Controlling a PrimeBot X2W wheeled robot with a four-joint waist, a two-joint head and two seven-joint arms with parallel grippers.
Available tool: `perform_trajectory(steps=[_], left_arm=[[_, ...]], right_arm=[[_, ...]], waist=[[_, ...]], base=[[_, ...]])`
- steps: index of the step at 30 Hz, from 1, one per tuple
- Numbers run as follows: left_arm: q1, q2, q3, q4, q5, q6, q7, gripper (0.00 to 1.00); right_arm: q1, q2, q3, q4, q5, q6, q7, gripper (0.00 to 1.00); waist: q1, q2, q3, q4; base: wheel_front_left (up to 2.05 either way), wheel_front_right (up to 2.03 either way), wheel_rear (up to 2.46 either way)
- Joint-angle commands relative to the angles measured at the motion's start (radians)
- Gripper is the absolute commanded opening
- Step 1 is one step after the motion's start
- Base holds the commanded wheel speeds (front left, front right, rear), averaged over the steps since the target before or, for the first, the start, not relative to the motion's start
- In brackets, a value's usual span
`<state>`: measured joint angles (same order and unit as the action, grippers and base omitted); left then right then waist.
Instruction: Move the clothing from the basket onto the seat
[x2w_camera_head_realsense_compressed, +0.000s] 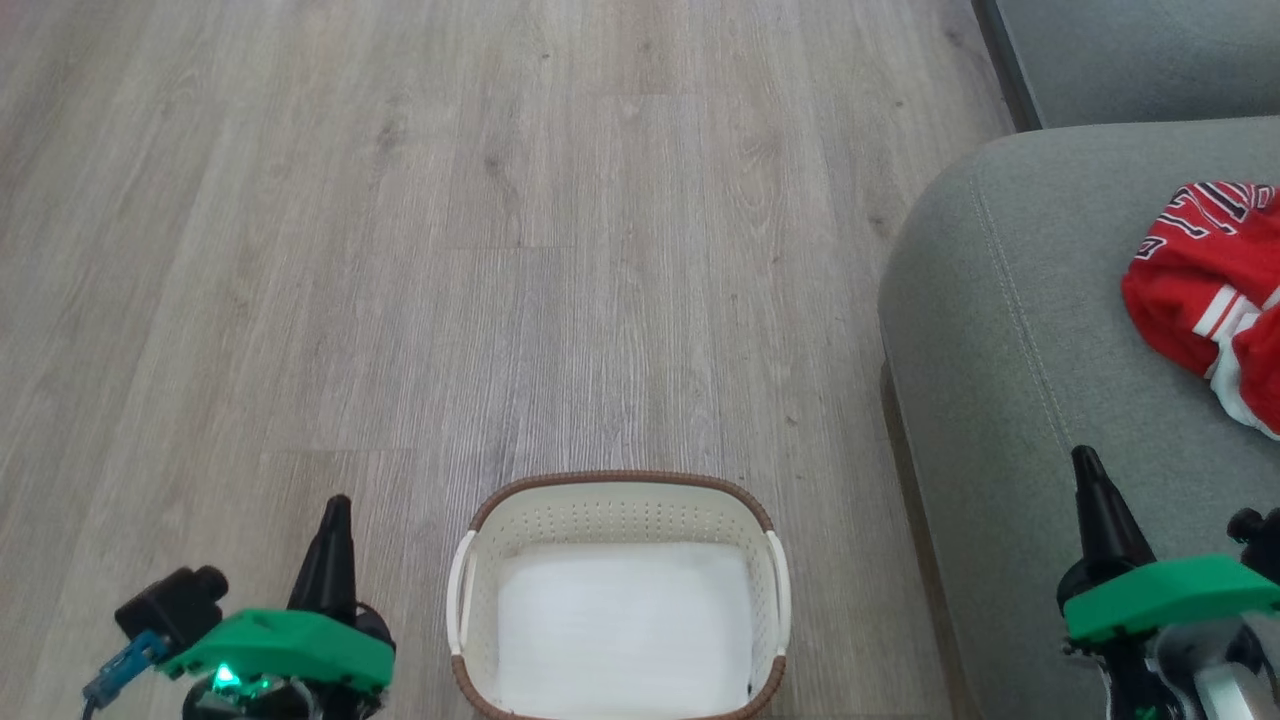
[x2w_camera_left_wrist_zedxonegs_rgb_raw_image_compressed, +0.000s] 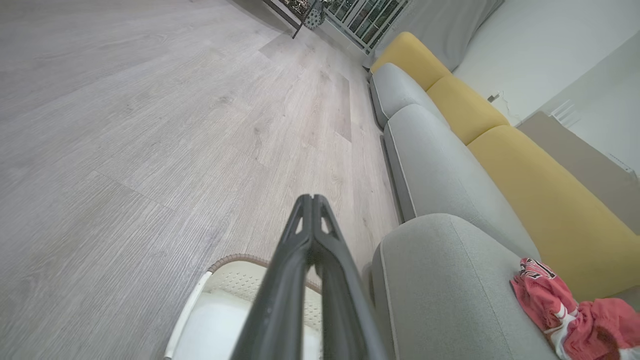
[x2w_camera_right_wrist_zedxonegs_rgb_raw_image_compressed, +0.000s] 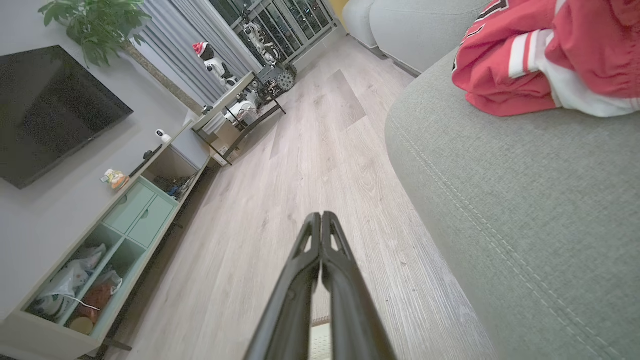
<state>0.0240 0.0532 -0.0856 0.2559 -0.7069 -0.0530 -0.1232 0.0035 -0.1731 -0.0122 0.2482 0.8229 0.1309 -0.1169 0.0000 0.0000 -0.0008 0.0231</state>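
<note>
The red clothing (x2w_camera_head_realsense_compressed: 1205, 290) with white stripe trim lies crumpled on the grey-green seat (x2w_camera_head_realsense_compressed: 1020, 330) at the right; it also shows as clothing (x2w_camera_left_wrist_zedxonegs_rgb_raw_image_compressed: 570, 312) and clothing (x2w_camera_right_wrist_zedxonegs_rgb_raw_image_compressed: 540, 55) in the wrist views. The white basket (x2w_camera_head_realsense_compressed: 620, 500) with its brown rim stands on the floor at the bottom centre, its white bottom bare. My left gripper (x2w_camera_head_realsense_compressed: 337, 503) hangs shut and empty left of the basket, fingers pressed together (x2w_camera_left_wrist_zedxonegs_rgb_raw_image_compressed: 312, 200). My right gripper (x2w_camera_head_realsense_compressed: 1083, 458) is shut and empty over the seat's front edge (x2w_camera_right_wrist_zedxonegs_rgb_raw_image_compressed: 320, 216).
Pale wood floor (x2w_camera_head_realsense_compressed: 500, 250) stretches ahead and to the left. The sofa continues with grey cushions (x2w_camera_left_wrist_zedxonegs_rgb_raw_image_compressed: 430, 165) and yellow back cushions (x2w_camera_left_wrist_zedxonegs_rgb_raw_image_compressed: 540, 195). A TV (x2w_camera_right_wrist_zedxonegs_rgb_raw_image_compressed: 45, 110), a low green cabinet (x2w_camera_right_wrist_zedxonegs_rgb_raw_image_compressed: 125, 220) and a plant (x2w_camera_right_wrist_zedxonegs_rgb_raw_image_compressed: 95, 25) line the opposite wall.
</note>
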Motion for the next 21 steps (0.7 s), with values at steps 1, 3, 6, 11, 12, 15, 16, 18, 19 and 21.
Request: perform_trajectory(steps=[1, 3, 6, 11, 12, 15, 16, 18, 19, 21], left_arm=[[-0.054, 0.007, 0.025, -0.029, -0.032, -0.009, 0.008, 0.0], [-0.056, 0.007, 0.029, -0.028, -0.056, -0.01, 0.013, 0.0], [-0.06, 0.007, 0.037, -0.027, -0.102, -0.014, 0.025, 0.0], [-0.065, 0.007, 0.048, -0.026, -0.16, -0.019, 0.039, 0.0], [-0.066, 0.007, 0.05, -0.026, -0.171, -0.02, 0.042, 0.0], [-0.069, 0.007, 0.056, -0.025, -0.206, -0.022, 0.05, 0.0], [-0.07, 0.007, 0.058, -0.025, -0.217, -0.023, 0.053, 0.0], [-0.072, 0.007, 0.063, -0.025, -0.24, -0.025, 0.059, 0.0], [-0.073, 0.007, 0.065, -0.024, -0.252, -0.026, 0.062, 0.0], [-0.075, 0.007, 0.069, -0.024, -0.275, -0.028, 0.067, 0.0]], right_arm=[[-0.056, -0.004, -0.006, -0.027, 0.029, 0.0, 0.008, 0.0], [-0.058, 0.0, -0.008, -0.026, 0.049, 0.0, 0.014, 0.0], [-0.061, 0.006, -0.013, -0.025, 0.088, 0.0, 0.026, 0.0], [-0.064, 0.015, -0.02, -0.024, 0.138, 0.0, 0.04, 0.0], [-0.065, 0.016, -0.021, -0.023, 0.148, 0.0, 0.043, 0.0], [-0.067, 0.021, -0.025, -0.022, 0.177, 0.0, 0.052, 0.0], [-0.068, 0.023, -0.026, -0.022, 0.187, 0.0, 0.055, 0.0], [-0.069, 0.026, -0.029, -0.022, 0.207, 0.0, 0.061, 0.0], [-0.07, 0.028, -0.03, -0.021, 0.217, 0.0, 0.064, 0.0], [-0.072, 0.031, -0.032, -0.021, 0.237, 0.0, 0.069, 0.0]], waist=[[0.0, 0.0, 0.0, 0.0], [0.0, 0.0, 0.0, -0.001], [0.0, 0.0, 0.0, -0.002], [0.0, 0.0, 0.001, -0.004], [0.0, 0.0, 0.001, -0.004], [0.0, 0.0, 0.001, -0.005], [0.0, 0.0, 0.001, -0.005], [0.0, 0.0, 0.001, -0.006], [0.0, 0.0, 0.001, -0.006], [0.0, 0.0, 0.001, -0.007]], base=[[0.0, 0.0, 0.0], [0.0, 0.0, 0.0], [0.0, 0.0, 0.0], [0.0, 0.0, 0.0], [0.0, 0.0, 0.0], [0.0, 0.0, 0.0], [0.0, 0.0, 0.0], [0.0, 0.0, 0.0], [0.0, 0.0, 0.0], [0.0, 0.0, 0.0]])
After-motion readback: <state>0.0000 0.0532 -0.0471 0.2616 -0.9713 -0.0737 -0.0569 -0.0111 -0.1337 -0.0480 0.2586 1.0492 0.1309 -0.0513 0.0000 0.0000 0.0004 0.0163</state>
